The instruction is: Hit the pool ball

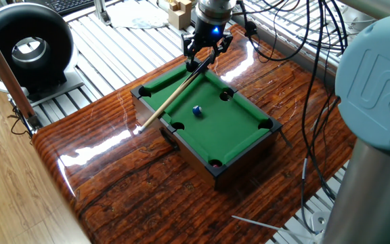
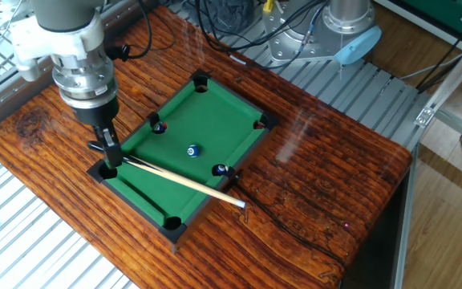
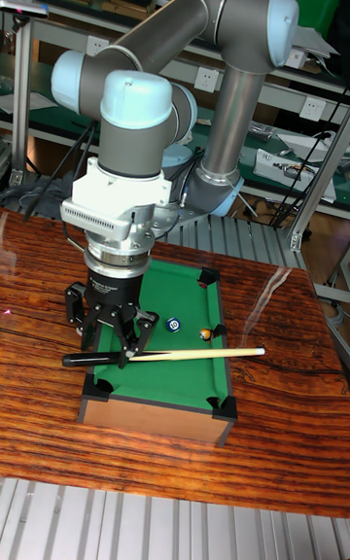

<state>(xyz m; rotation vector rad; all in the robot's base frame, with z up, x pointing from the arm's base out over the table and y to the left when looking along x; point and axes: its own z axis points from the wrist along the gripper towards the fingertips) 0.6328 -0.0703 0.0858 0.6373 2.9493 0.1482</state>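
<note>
The pool ball (image 1: 197, 110) (image 2: 192, 150) (image 3: 173, 325) is small and blue with a white spot, and it rests near the middle of the green mini pool table (image 1: 239, 129) (image 2: 215, 120) (image 3: 156, 370). My gripper (image 1: 205, 59) (image 2: 106, 152) (image 3: 115, 354) hangs over one corner of the table, open at the dark butt of a wooden cue stick (image 1: 171, 97) (image 2: 179, 181) (image 3: 185, 354). The cue lies low across the felt beside the ball, apart from it. Its far tip sticks out past the table's rim.
Two other small balls sit at side pockets (image 2: 158, 127) (image 2: 220, 169). A black ring-shaped device (image 1: 26, 44) stands off the wooden tabletop (image 1: 134, 176). Cables (image 1: 303, 61) hang at the back, with wooden blocks (image 1: 179, 12) behind my gripper. My own arm's base (image 2: 347, 24) stands beyond the tabletop.
</note>
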